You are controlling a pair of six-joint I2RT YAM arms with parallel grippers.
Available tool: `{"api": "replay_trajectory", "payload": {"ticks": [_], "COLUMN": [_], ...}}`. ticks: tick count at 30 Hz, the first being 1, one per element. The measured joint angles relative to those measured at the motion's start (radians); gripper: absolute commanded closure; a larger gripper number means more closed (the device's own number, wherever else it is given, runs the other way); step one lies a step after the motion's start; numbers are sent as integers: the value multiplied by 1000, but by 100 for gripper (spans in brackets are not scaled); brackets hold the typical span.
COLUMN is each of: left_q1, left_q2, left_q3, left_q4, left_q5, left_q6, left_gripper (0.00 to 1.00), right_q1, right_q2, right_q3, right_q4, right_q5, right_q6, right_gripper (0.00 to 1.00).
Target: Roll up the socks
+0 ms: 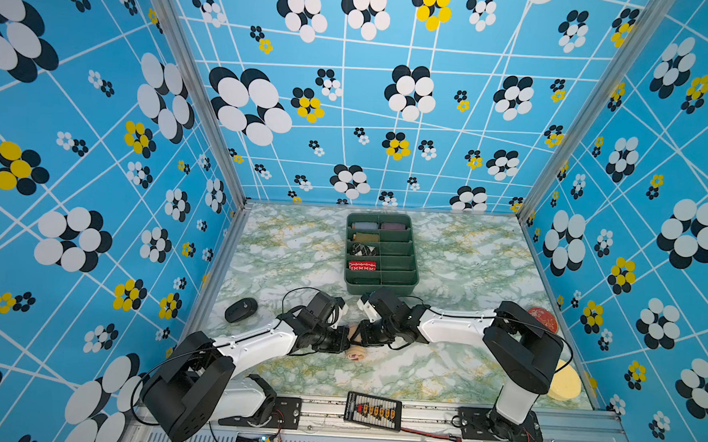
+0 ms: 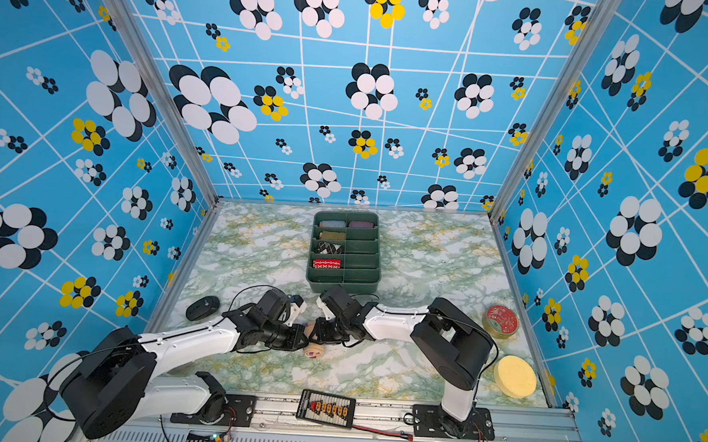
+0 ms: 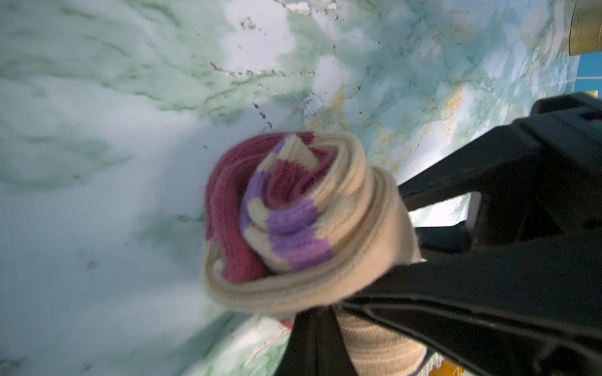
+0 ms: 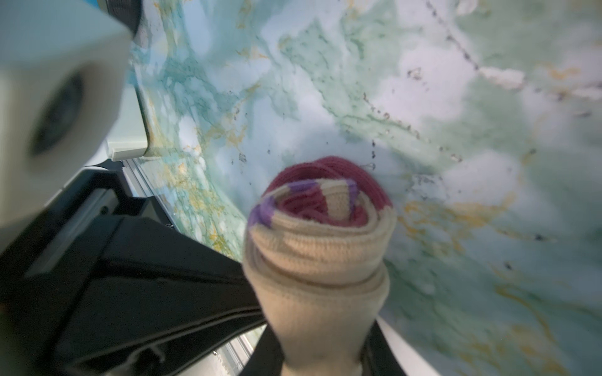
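The socks (image 1: 356, 352) (image 2: 314, 350) are wound into a tight roll, cream outside, with dark red and purple bands at the end (image 3: 286, 208) (image 4: 319, 241). The roll sits between both grippers near the table's front middle. My right gripper (image 4: 321, 355) (image 1: 363, 334) is shut on the roll's cream body, one finger on each side. My left gripper (image 3: 312, 315) (image 1: 344, 338) is shut, its two fingers pressed together. Its tips lie against the roll's underside and are hidden there. Its black fingers (image 4: 195, 276) reach the roll from the side.
A green divider tray (image 1: 380, 288) holding several other sock rolls stands just behind the grippers. A black mouse (image 1: 240, 309) lies at the left. A red tin (image 1: 544, 319) and a yellow sponge disc (image 1: 566, 383) are at the right edge. A black board (image 1: 371, 410) rests on the front rail.
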Motion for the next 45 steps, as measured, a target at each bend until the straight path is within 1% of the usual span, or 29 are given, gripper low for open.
{"api": "replay_trajectory", "payload": {"ticks": [7, 13, 17, 25, 32, 37, 42, 45], "left_q1": [0, 16, 47, 129, 165, 169, 169, 166], "left_q2": [-31, -90, -164, -296, -322, -308, -262, -238], "left_q3": [-8, -8, 3, 81, 117, 119, 125, 147], "left_q4": [-11, -79, -134, -203, -230, -219, -188, -171], "left_q5": [-21, -42, -51, -60, -64, -66, -70, -87], "left_q6": [-15, -14, -9, 20, 38, 38, 39, 39], "left_gripper": [97, 96, 95, 95, 94, 95, 96, 96], "right_q1": [26, 55, 65, 69, 72, 21, -105, -175], "right_q2": [0, 0, 0, -6, -80, -202, -337, -363], "right_q3": [34, 49, 50, 50, 50, 56, 98, 151], "right_q4": [-53, -67, -67, -78, -203, -300, -390, -432], "right_q5": [58, 95, 98, 101, 143, 181, 233, 256], "right_q6": [-33, -52, -64, -90, -150, -199, -264, -311], "right_gripper": [100, 100, 100, 100, 100, 100, 100, 100]}}
